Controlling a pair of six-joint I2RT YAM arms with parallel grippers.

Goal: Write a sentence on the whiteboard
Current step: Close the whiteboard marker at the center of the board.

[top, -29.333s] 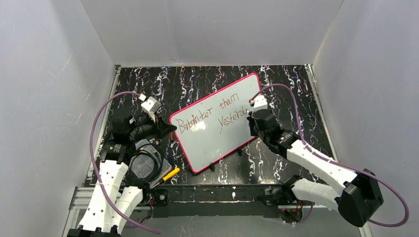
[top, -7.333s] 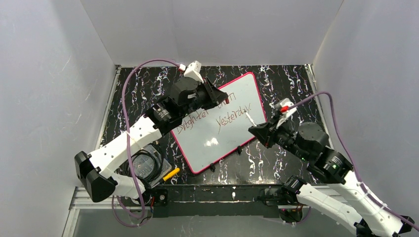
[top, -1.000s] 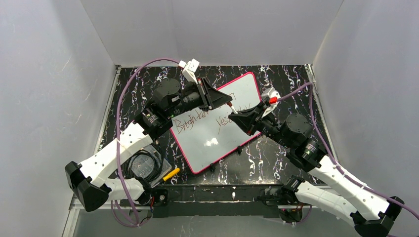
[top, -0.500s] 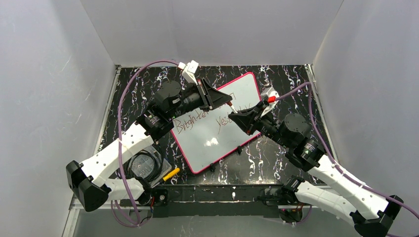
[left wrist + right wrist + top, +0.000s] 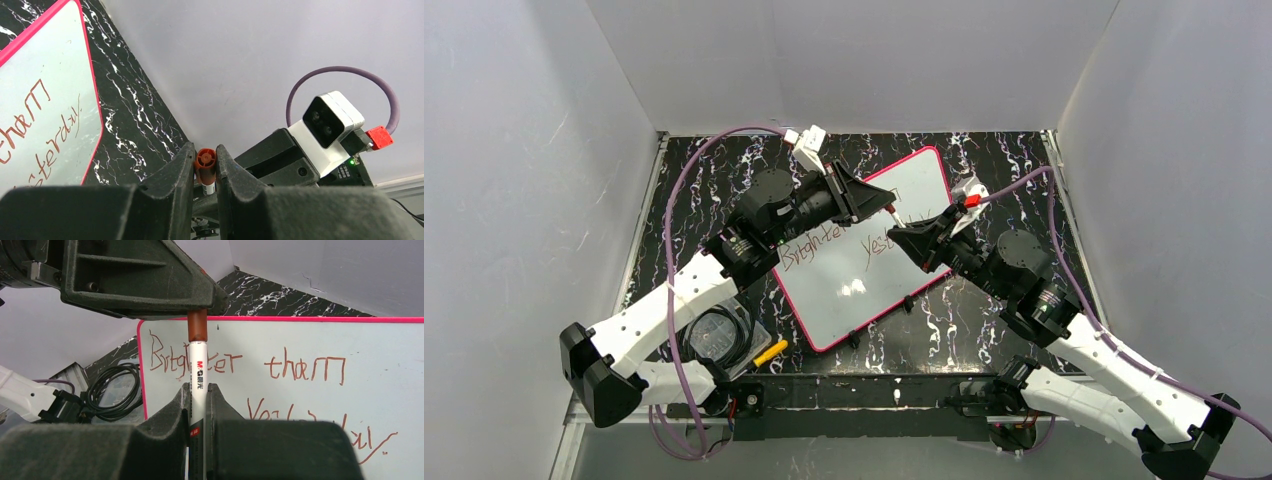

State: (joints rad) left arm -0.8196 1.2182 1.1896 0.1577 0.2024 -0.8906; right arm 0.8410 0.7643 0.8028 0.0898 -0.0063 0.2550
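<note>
1. The black marbled tabletop [image 5: 1004, 150] takes up the middle of my overhead view.
2. The whiteboard [image 5: 844, 285] lies flat near the middle of the tabletop. It is skewed, with one corner pointing to the back right.
3. The sentence [image 5: 305, 369] runs across the board in two reddish-brown lines. From the right wrist I read "Brighter than" on the first line. The second line is partly hidden behind my own tool.
4. My right tool [image 5: 198, 388] hovers over the board, jaws pinched tight on the white barrel of a marker [image 5: 198, 362].
5. My left tool [image 5: 205, 152] meets it from the opposite side. Its jaws are closed on the marker's reddish-brown cap [image 5: 205, 158], which butts against the end of the barrel.
</note>
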